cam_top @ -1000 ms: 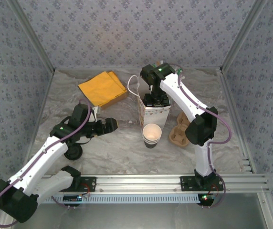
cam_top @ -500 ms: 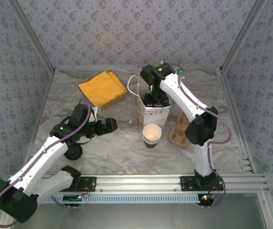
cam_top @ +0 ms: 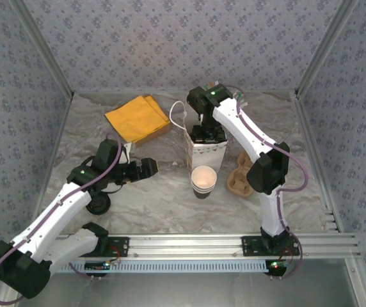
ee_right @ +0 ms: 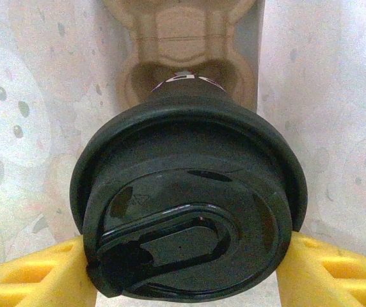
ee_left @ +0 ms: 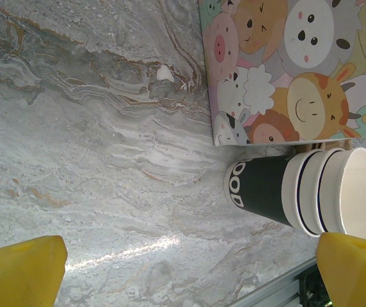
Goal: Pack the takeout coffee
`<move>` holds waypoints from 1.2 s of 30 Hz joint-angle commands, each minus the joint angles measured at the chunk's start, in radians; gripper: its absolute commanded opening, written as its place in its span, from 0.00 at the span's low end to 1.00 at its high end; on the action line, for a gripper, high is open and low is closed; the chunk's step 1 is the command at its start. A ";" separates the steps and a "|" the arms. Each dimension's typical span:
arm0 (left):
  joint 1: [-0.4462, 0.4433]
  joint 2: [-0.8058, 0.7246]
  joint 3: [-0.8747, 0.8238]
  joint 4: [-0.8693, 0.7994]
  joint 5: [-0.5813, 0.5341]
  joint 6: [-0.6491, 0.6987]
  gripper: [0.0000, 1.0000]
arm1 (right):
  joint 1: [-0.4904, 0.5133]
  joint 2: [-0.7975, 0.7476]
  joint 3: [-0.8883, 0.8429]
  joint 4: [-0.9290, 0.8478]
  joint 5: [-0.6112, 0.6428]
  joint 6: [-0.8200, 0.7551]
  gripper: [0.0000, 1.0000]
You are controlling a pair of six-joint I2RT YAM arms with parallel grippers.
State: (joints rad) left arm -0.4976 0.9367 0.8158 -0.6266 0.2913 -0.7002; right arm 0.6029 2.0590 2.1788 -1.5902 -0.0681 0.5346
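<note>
While the left tool (cam_top: 148, 167) hangs released, its yellow fingers (ee_left: 23, 272) spread wide over bare marbled bench (ee_left: 93, 141), the takeout coffee (ee_left: 301, 192) stands upright ahead of it. The cup sits off toward the finger on the right of the wrist view, with a stretch of bench between cup and tool. Its mouth is open, with no lid, and the inside looks pale and dry as far as can be told. Just beyond the cup from this tool, touching it or very nearly, stands a white paper bag (cam_top: 205, 155) printed with cartoon animals.

Farther right, the right tool (ee_right: 183, 253) reaches down into that bag, clenched on a lidded black cup (ee_right: 189, 192) with one finger on each side of the lid. Directly beneath it a moulded pulp carrier (ee_right: 180, 38) lies on the bag's floor. A second brown carrier (cam_top: 236, 182) sits outside the bag, to this tool's right and nearer the arm bases, partly behind the arm.

The takeout coffee will likely be very light and easy to tip. Its thin paper wall should buckle under a hard squeeze, and the smooth surface may slip. The rolled rim is the stiffest part, so a gentle pinch across the wall just below the rim seems the safest hold.
</note>
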 commanded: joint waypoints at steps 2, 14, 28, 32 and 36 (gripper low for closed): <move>-0.005 -0.007 0.007 -0.002 -0.004 0.000 1.00 | 0.004 0.009 0.019 -0.022 -0.004 -0.001 0.67; -0.005 -0.004 0.008 -0.001 -0.005 0.001 1.00 | 0.001 0.004 0.012 -0.021 -0.001 -0.002 0.67; -0.005 -0.004 0.006 0.000 -0.003 0.000 1.00 | -0.003 -0.003 -0.008 -0.013 0.000 -0.001 0.67; -0.005 -0.003 0.006 -0.001 -0.003 -0.001 1.00 | -0.004 -0.003 -0.007 -0.012 -0.002 -0.001 0.67; -0.005 -0.001 0.007 0.000 -0.004 0.000 1.00 | -0.005 -0.003 -0.007 -0.012 -0.002 -0.001 0.67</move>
State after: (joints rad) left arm -0.4976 0.9367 0.8158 -0.6266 0.2913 -0.7002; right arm 0.6025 2.0594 2.1754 -1.5890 -0.0681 0.5346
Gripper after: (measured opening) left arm 0.997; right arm 0.670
